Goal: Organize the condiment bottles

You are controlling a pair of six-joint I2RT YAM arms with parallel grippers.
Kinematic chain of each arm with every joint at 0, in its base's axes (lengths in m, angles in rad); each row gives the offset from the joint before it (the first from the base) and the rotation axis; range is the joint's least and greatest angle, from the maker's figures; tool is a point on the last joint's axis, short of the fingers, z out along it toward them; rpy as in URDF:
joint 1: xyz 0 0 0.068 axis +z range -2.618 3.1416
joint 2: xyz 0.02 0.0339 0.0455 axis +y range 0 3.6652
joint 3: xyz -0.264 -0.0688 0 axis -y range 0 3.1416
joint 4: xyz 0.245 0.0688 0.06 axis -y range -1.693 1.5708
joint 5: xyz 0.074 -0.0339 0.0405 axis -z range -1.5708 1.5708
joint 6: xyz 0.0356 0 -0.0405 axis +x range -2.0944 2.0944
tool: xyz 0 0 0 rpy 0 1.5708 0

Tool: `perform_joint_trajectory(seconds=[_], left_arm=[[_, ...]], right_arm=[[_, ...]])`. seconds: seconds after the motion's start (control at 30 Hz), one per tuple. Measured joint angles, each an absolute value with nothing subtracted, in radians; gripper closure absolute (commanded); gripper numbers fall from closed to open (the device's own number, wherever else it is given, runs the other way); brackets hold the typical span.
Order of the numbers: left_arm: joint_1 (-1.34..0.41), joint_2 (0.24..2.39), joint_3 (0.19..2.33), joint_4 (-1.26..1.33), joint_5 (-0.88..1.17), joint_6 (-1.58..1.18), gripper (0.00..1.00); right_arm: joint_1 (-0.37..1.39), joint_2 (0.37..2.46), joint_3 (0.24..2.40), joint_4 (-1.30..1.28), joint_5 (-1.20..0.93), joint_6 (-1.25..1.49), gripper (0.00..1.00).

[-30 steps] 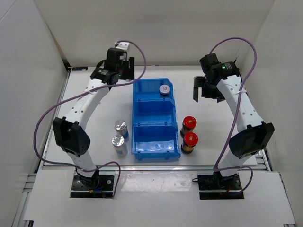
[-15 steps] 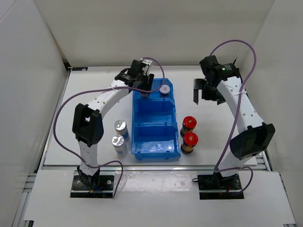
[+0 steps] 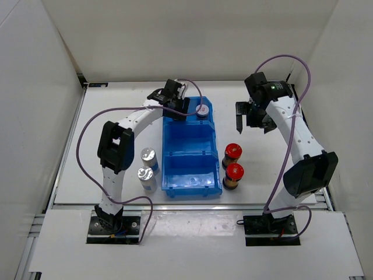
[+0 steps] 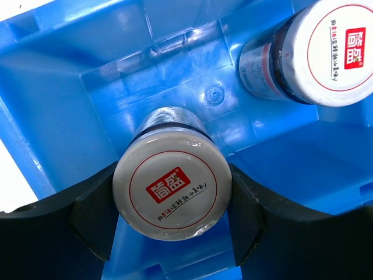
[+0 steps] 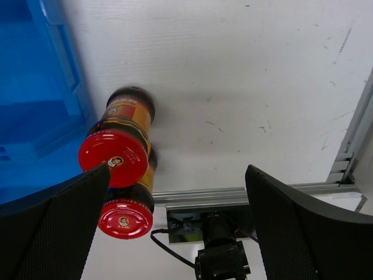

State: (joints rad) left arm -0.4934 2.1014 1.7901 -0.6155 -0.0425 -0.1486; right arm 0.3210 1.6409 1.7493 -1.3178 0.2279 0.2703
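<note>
My left gripper (image 3: 178,107) is over the far compartment of the blue bin (image 3: 165,151). In the left wrist view the gripper (image 4: 172,201) is shut on a short grey-lidded bottle (image 4: 172,186) with a red mark, held upright inside the compartment. The second grey-lidded bottle (image 3: 202,110) stands beside it in the same compartment (image 4: 332,52). Two red-capped bottles (image 3: 232,153) (image 3: 233,172) stand right of the bin. Two silver-capped bottles (image 3: 149,156) (image 3: 145,175) stand left of it. My right gripper (image 3: 252,116) is open and empty above the table, behind the red-capped bottles (image 5: 113,157) (image 5: 123,217).
The bin's middle and near compartments (image 3: 189,175) hold no bottles. The bin wall (image 5: 35,87) is left of the right gripper (image 5: 175,221). The white enclosure walls close in the table at the back and sides. A metal rail (image 3: 186,205) runs along the near edge.
My left arm has swung from the back left of the table to over the bin's far compartment. The right arm has shifted only slightly.
</note>
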Motion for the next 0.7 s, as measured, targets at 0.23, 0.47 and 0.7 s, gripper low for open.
perform_joint_trajectory(seconds=[0.23, 0.47, 0.7], left_arm=[[-0.479, 2.11, 1.794, -0.6, -0.004, -0.153, 0.27], [-0.456, 2.122, 1.813, -0.565, 0.019, -0.165, 0.0], [-0.433, 2.122, 1.866, -0.561, -0.008, -0.17, 0.0]], right_arm=[[0.321, 1.628, 1.71, -1.301, 0.134, 0.233, 0.0], [0.321, 1.608, 1.671, -1.291, 0.096, 0.215, 0.0], [0.321, 1.593, 1.613, -1.28, 0.051, 0.197, 0.0]])
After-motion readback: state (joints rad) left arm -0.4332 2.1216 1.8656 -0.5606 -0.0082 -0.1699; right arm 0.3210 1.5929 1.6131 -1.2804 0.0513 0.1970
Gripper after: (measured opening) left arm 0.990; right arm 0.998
